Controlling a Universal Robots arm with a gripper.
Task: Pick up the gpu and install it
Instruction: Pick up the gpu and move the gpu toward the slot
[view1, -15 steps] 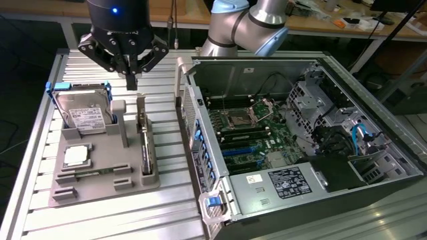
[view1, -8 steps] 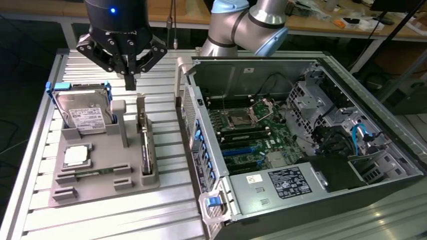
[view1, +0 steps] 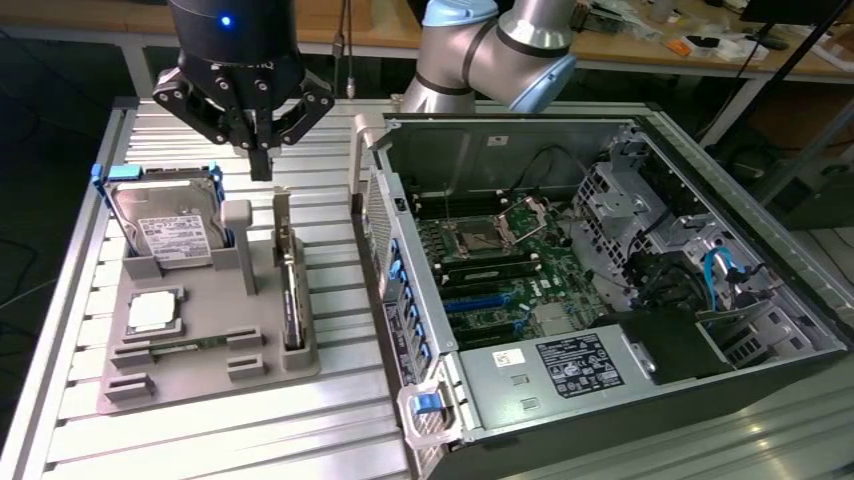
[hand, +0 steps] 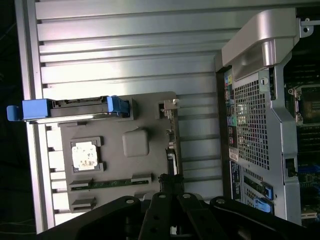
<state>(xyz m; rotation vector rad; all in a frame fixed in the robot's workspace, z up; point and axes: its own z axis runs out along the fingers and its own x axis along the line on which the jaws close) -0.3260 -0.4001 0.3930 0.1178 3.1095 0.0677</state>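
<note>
The biggest thing here is the silver metal table made of long slats (view1: 200, 430). On it, at the exterior view's right, lies the big black and grey computer box with its side open (view1: 534, 140), so the green board inside shows.

Next in size is the black robot hand with thin fingers (view1: 260, 160). It hangs in the air over the side of the flat grey plastic holder tray (view1: 200, 375) nearest the computer box. Its fingers are pressed together and it holds nothing.

On the tray stands the silver boxy hard drive with a white label and blue frame (view1: 167, 225).

The thin flat card with a dark board and a silvery-grey metal face, the gpu (view1: 291, 290), stands on its long edge in a slot on the side of the tray nearest the computer box. It is just below the hand, and nothing touches it.

I think the gpu is light and stiff, but easy to hurt. The small parts on its face could break, and its smooth metal could slip. The best place to hold it looks like its bare top edge, pinched flat side to flat side.

Smallest is the small square silver chip (view1: 154, 312), lying flat in the tray.
</note>
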